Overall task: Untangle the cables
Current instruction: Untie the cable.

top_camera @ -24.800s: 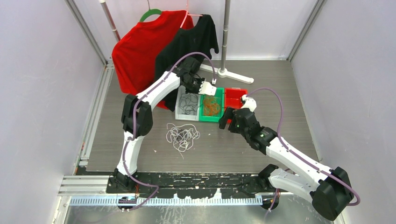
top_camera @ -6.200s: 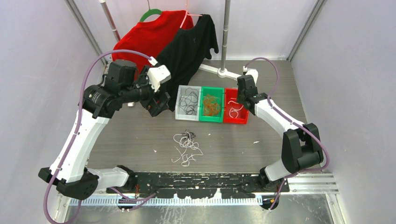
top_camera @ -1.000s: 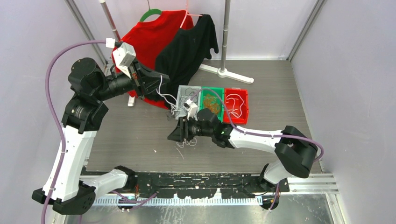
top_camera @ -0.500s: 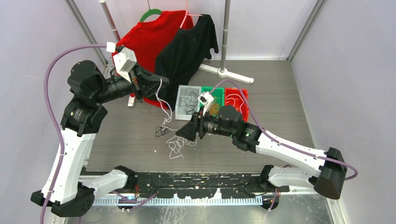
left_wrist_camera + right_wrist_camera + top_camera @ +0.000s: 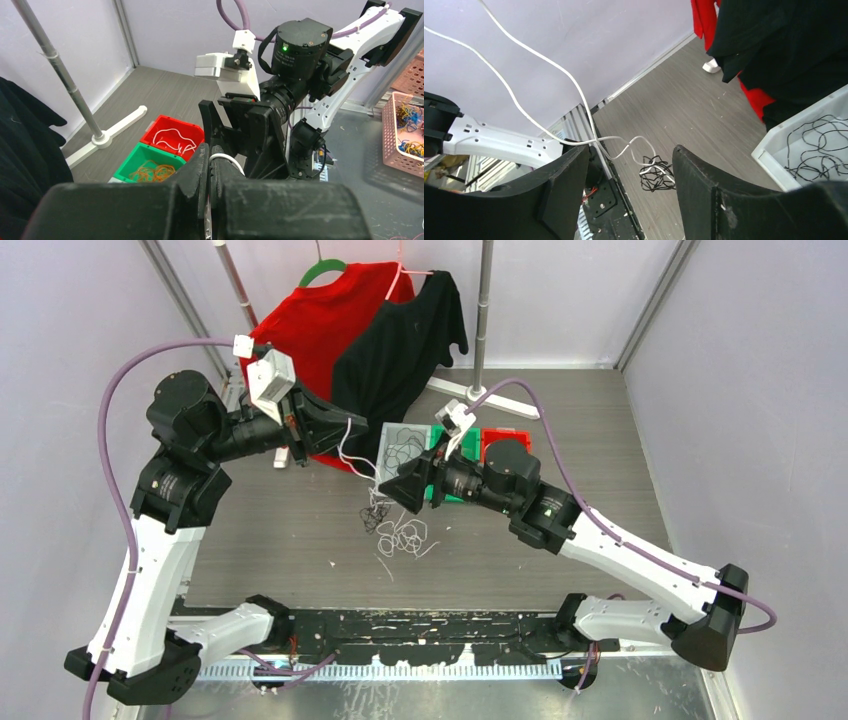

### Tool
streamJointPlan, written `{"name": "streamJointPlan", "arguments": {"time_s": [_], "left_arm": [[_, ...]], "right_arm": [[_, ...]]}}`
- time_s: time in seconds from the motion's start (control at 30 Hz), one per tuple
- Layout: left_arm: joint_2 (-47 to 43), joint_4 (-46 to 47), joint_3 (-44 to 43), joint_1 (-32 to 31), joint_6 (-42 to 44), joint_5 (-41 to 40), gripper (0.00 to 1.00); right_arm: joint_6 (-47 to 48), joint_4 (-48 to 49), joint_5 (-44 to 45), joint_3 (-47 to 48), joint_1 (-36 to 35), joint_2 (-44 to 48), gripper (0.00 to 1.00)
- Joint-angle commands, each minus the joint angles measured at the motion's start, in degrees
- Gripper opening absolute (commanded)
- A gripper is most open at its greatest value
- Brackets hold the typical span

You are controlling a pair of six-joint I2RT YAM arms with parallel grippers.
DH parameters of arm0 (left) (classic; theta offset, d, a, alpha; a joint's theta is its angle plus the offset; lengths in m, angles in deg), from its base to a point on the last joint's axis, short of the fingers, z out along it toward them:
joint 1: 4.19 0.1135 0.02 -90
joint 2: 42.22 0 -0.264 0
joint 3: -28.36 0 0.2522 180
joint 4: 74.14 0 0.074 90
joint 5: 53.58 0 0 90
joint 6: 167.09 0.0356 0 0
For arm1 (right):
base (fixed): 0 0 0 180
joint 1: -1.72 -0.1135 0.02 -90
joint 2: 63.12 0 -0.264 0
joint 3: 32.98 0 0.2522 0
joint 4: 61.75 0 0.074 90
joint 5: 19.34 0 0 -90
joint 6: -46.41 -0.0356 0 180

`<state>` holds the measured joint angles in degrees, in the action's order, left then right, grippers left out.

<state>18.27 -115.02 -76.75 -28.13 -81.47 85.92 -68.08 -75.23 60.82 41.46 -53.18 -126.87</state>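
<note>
Nearest the arm bases, a loose heap of white cables (image 5: 410, 538) is lying on the table (image 5: 560, 430), with a black knot (image 5: 374, 519) at its 10 o'clock edge. At 12 o'clock from the heap, the right gripper (image 5: 388, 486) is hovering, jaws spread wide, with a white cable (image 5: 574, 95) passing through the gap. Toward 10 o'clock, the left gripper (image 5: 211, 159) is pinching that same cable, jaws closed on it. Farther off at 12 o'clock, a white bin (image 5: 774, 145), green bin (image 5: 131, 161) and red bin (image 5: 167, 121) are sitting side by side, holding more cables.
</note>
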Motion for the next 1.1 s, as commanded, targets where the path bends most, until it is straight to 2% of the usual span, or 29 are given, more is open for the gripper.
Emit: {"name": "streamJointPlan", "arguments": {"time_s": [0.0, 0.33, 0.6, 1.07], "left_arm": [[-1.2, 0.6, -0.2, -0.3, -0.1, 2.0, 0.00], [-0.8, 0.7, 0.1, -0.7, 0.1, 2.9, 0.00], [-0.6, 0.7, 0.1, -0.8, 0.2, 3.0, 0.00], [-0.7, 0.7, 0.2, -1.1, 0.8, 2.8, 0.00]], "right_arm": [[1.2, 0.9, -1.2, 1.6, 1.2, 2.9, 0.67], [-3.6, 3.4, -9.1, 3.7, 5.6, 3.9, 0.66], [-9.1, 7.5, -13.8, 8.1, 6.7, -2.5, 0.66], [-12.7, 12.4, -13.7, 8.5, 4.8, -8.8, 0.67]]}}
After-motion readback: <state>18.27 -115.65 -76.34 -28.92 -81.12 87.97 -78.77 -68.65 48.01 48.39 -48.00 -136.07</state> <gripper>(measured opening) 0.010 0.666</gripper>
